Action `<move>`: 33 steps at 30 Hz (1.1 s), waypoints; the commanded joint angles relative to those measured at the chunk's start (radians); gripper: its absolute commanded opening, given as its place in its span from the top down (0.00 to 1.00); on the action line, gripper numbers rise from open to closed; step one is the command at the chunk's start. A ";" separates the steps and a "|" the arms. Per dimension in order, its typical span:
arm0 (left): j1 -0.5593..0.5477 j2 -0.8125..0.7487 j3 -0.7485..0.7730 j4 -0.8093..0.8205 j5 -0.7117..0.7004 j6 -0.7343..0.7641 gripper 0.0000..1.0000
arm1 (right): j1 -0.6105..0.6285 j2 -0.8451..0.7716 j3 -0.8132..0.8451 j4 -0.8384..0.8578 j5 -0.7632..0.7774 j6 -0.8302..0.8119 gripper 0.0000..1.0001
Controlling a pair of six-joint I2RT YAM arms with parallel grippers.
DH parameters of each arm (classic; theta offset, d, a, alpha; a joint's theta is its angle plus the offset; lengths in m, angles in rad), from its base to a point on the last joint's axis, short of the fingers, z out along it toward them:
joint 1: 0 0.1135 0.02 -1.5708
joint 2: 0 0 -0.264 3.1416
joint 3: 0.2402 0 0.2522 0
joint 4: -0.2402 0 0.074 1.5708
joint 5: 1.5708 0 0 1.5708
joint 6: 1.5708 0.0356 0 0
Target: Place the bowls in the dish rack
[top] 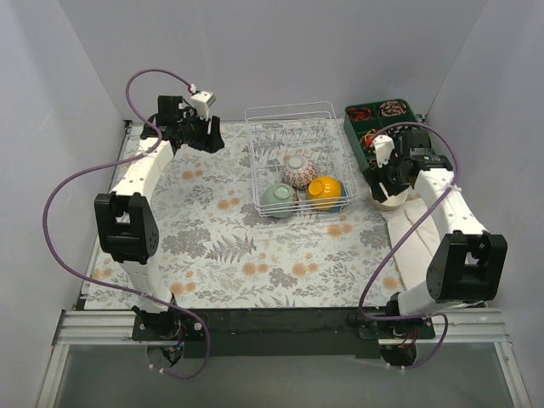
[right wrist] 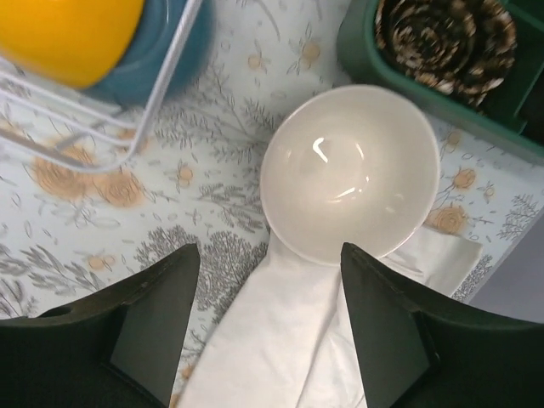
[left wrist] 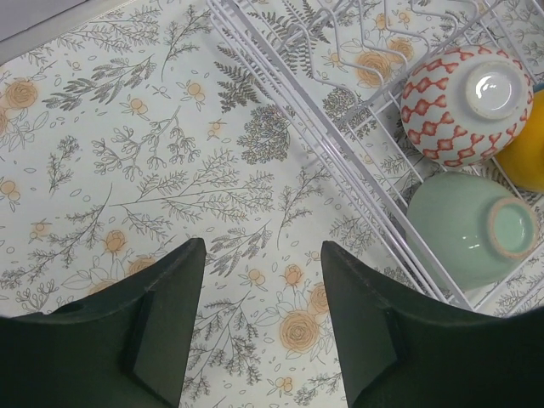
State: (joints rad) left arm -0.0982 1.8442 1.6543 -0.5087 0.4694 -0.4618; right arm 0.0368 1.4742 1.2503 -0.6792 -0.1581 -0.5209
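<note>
right tool (right wrist: pixel 270 255): jaws apart, nothing between them, hanging over the cream bowl (right wrist: pixel 350 174). the bowl sits mouth up at the tabletop's (top: pixel 212 246) right side, half on a white cloth (right wrist: pixel 280 340), just beside the wall of the green tray (right wrist: pixel 361 47). it is not yet loaded. the tray wall crowds its far side, so the near rim over the cloth looks like the freer place to bite.

left tool (left wrist: pixel 262 255): jaws also apart and empty, hovering over bare patterned tabletop just left of the dish rack (left wrist: pixel 323 146). no bowl lies under it.

in the rack: red-and-white bowl (left wrist: pixel 463 102) foot up, mint bowl (left wrist: pixel 472 225) also foot up against the wires, orange-yellow bowl (top: pixel 325 191) at the near right corner. probably turned down to drain. a blue shape (right wrist: pixel 183 51) shows under the orange one, maybe another bowl; cannot tell.

room: the rack's far half (top: pixel 289 127) shows only bare prongs, and the near row is full. the way from the cream bowl runs left over the rack's right rim, close past the orange bowl. my guess is it needs lifting clear.
</note>
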 commanded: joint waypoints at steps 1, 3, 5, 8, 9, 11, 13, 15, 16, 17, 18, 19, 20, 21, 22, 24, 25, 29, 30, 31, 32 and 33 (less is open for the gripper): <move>-0.003 0.007 0.021 0.016 -0.012 -0.014 0.44 | -0.026 0.012 -0.025 -0.020 -0.001 -0.178 0.26; -0.005 0.013 0.038 0.009 -0.012 0.006 0.44 | -0.026 0.032 -0.025 0.015 0.002 -0.179 0.26; -0.003 0.020 0.045 0.006 -0.023 0.029 0.44 | -0.028 0.049 -0.034 0.039 0.006 -0.192 0.27; -0.003 0.023 0.050 0.001 -0.022 0.041 0.44 | -0.028 0.066 -0.068 0.081 0.009 -0.226 0.27; -0.005 0.023 0.045 0.001 -0.020 0.040 0.44 | -0.028 0.067 -0.077 0.089 0.009 -0.234 0.28; -0.005 0.024 0.045 0.002 -0.006 0.037 0.44 | -0.026 0.072 -0.103 0.098 0.009 -0.251 0.28; -0.003 0.027 0.047 0.012 -0.002 0.017 0.44 | -0.028 0.077 -0.120 0.112 0.012 -0.266 0.28; -0.005 0.029 0.052 0.016 -0.002 -0.001 0.44 | -0.028 0.083 -0.132 0.115 0.011 -0.271 0.29; -0.005 0.027 0.053 0.016 0.000 0.000 0.44 | -0.028 0.086 -0.134 0.121 0.012 -0.271 0.29; -0.006 0.024 0.052 0.018 -0.003 0.002 0.44 | -0.026 0.089 -0.141 0.136 0.012 -0.271 0.30; -0.006 0.018 0.048 0.019 -0.005 0.006 0.44 | -0.026 0.089 -0.144 0.145 0.011 -0.272 0.30; -0.008 0.016 0.047 0.018 -0.003 0.017 0.44 | -0.026 0.093 -0.147 0.153 0.011 -0.274 0.30; -0.008 0.016 0.047 0.018 -0.006 0.020 0.44 | -0.028 0.100 -0.149 0.167 0.014 -0.274 0.30; -0.008 0.013 0.048 0.018 -0.008 0.022 0.44 | -0.026 0.103 -0.152 0.171 0.017 -0.274 0.31; -0.008 0.015 0.048 0.016 -0.006 0.025 0.44 | -0.026 0.107 -0.152 0.176 0.017 -0.272 0.32; -0.008 0.016 0.056 0.012 -0.003 0.028 0.44 | -0.028 0.121 -0.157 0.184 0.014 -0.271 0.35; -0.009 0.018 0.059 0.010 0.000 0.031 0.44 | -0.026 0.124 -0.158 0.185 0.012 -0.271 0.36; -0.011 0.013 0.078 -0.013 0.015 0.058 0.44 | -0.028 0.144 -0.160 0.184 0.006 -0.286 0.44; -0.011 0.012 0.079 -0.017 0.017 0.064 0.45 | -0.028 0.146 -0.160 0.185 0.006 -0.289 0.45; -0.011 0.006 0.081 -0.020 0.015 0.071 0.45 | -0.026 0.150 -0.158 0.182 0.008 -0.291 0.47; -0.011 0.003 0.081 -0.030 0.012 0.084 0.45 | -0.026 0.156 -0.157 0.182 0.009 -0.291 0.51; -0.011 0.001 0.079 -0.036 0.014 0.092 0.45 | -0.026 0.159 -0.155 0.182 0.014 -0.292 0.53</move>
State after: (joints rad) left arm -0.1043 1.8835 1.6974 -0.5171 0.4637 -0.4217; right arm 0.0128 1.6253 1.0966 -0.5205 -0.1436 -0.7937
